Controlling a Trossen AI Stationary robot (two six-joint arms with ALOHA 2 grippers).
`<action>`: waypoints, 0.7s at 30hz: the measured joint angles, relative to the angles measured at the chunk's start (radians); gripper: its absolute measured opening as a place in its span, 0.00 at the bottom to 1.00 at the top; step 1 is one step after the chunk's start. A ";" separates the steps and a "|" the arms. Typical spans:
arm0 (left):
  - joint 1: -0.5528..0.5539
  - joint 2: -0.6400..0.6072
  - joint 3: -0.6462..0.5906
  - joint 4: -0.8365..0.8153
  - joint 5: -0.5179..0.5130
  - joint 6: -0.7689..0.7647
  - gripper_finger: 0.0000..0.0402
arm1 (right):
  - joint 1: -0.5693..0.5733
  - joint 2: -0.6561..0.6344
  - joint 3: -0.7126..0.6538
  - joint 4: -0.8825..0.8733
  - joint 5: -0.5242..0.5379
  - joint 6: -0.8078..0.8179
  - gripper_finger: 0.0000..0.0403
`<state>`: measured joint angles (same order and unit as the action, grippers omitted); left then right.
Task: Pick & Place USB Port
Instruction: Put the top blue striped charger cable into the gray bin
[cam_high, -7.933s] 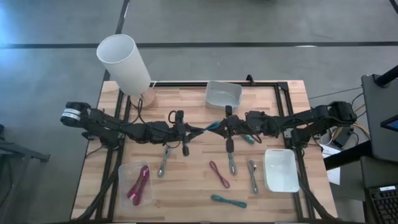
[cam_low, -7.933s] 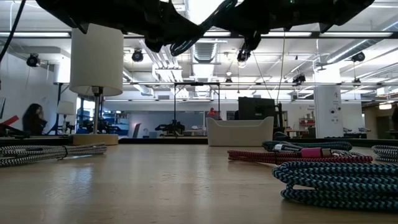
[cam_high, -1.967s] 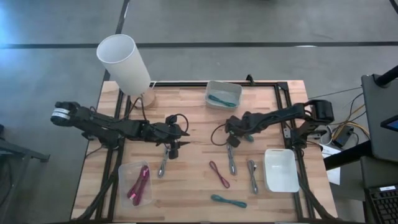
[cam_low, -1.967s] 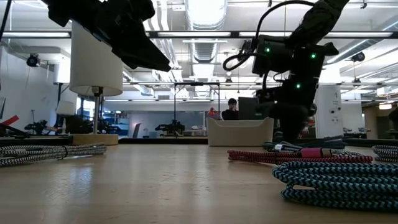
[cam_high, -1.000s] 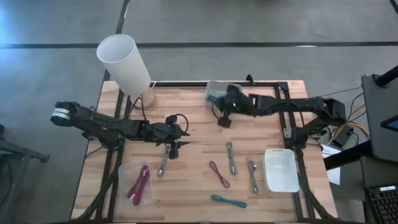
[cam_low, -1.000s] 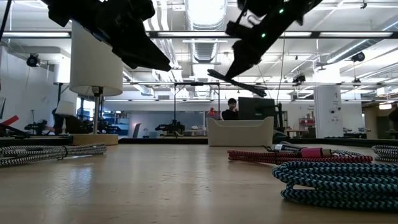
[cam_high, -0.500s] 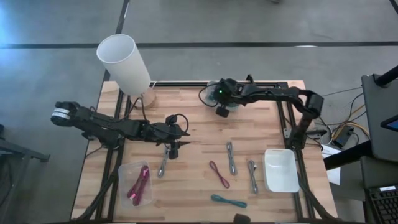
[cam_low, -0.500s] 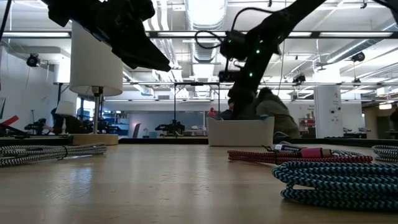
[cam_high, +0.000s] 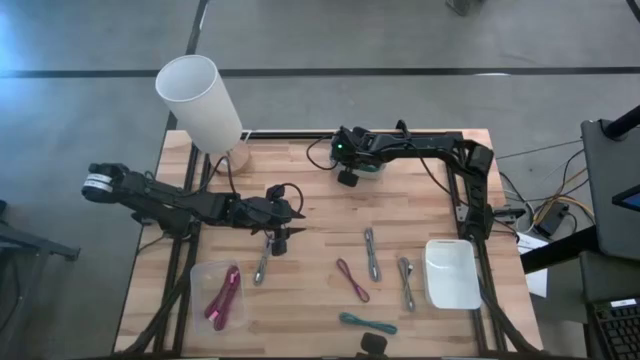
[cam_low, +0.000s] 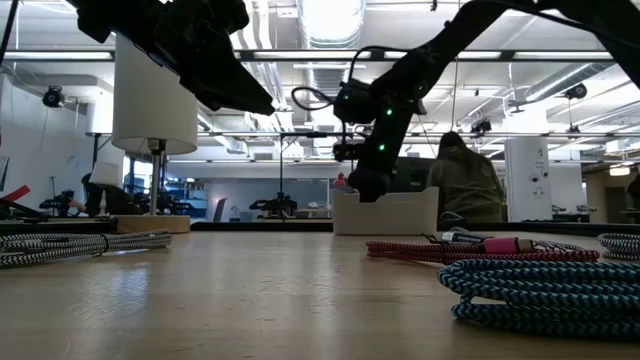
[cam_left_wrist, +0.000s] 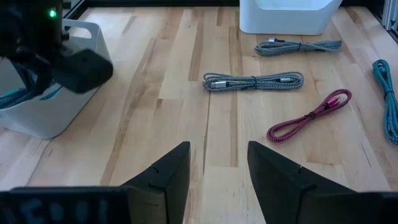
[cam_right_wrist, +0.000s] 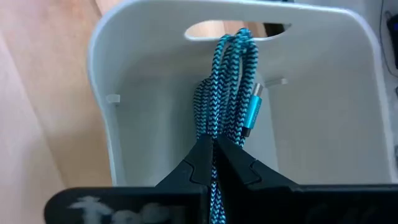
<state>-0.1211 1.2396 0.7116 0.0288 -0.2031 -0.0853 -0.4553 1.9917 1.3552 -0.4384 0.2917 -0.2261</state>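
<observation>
**Two arms over a pale plank bench**

Two dark arms reach across the light wooden bench (cam_high: 310, 190), which sits in a black metal frame on a grey concrete floor. The right gripper (cam_right_wrist: 214, 163) has its jaws pinched shut on a coiled teal braided USB cable (cam_right_wrist: 227, 99), which hangs inside the small white plastic bin (cam_right_wrist: 311, 74) directly ahead of them. The left gripper (cam_left_wrist: 217, 171) hovers mid-bench with its jaws parted and nothing between them; beyond them lie two grey braided cables (cam_left_wrist: 254, 81), a red-and-pink braided cable (cam_left_wrist: 308, 116) and a white rectangular tray (cam_left_wrist: 289, 15). A white cylindrical lamp (cam_high: 200, 100) stands well behind the left jaws. Past the bench, a person in a grey top (cam_low: 463, 185) stands in a big workshop hall under strip lights.
</observation>
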 joint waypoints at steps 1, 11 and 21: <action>0.000 0.000 0.000 -0.001 0.000 0.000 0.41 | 0.000 0.013 0.008 0.001 0.001 0.015 0.02; 0.000 0.000 0.000 -0.001 0.000 -0.001 0.41 | -0.004 0.013 0.040 -0.075 0.015 0.072 0.03; 0.000 0.000 0.000 0.000 0.000 0.001 0.41 | -0.004 -0.022 0.047 -0.176 0.017 0.123 0.22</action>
<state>-0.1211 1.2396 0.7116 0.0292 -0.2031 -0.0841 -0.4591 1.9697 1.4025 -0.6147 0.3084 -0.1036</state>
